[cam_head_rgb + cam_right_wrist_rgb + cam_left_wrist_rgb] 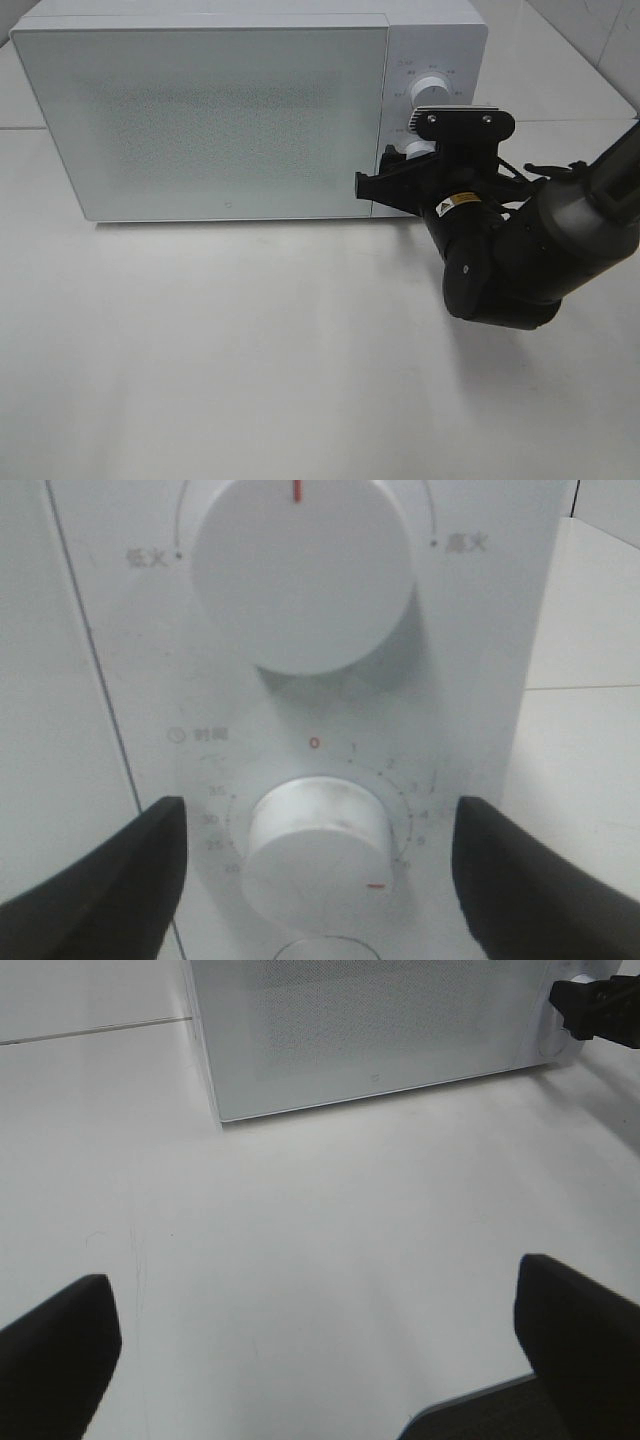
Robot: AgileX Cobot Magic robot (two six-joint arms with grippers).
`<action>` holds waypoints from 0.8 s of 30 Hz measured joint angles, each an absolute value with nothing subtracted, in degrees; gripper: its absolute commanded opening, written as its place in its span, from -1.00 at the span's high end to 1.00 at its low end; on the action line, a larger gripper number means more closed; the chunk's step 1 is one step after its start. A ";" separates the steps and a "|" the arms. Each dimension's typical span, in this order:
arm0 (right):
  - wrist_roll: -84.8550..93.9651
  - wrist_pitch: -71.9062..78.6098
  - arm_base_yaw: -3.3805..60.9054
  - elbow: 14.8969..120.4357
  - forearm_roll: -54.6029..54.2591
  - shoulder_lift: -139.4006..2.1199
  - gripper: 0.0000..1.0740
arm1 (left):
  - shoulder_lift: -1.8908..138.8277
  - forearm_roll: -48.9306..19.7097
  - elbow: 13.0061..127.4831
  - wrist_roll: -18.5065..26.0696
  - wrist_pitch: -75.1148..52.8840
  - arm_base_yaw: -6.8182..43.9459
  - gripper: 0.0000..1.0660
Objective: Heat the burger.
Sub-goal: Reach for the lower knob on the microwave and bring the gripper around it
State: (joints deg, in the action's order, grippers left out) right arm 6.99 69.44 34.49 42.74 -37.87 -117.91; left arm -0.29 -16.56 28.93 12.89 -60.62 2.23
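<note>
The left gripper hangs over the bare white table. Its two black fingers are spread as wide as they go, and they hold nothing. Behind it stands a white microwave with its door shut. The burger is not in sight, and I cannot tell where it is. On the right, the right gripper is up close to the microwave's front. Its fingers are wide apart, one on each side of the lower knob, not touching it. The upper knob sits just above.
</note>
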 measured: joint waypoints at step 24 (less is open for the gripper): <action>6.99 69.50 34.43 42.74 -37.30 -117.91 1.00 | -0.29 -16.56 28.93 12.89 -60.62 2.23 -0.92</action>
State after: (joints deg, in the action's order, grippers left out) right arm 6.99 69.50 34.43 42.74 -37.30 -117.91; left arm -0.29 -16.56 28.93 12.89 -60.62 2.23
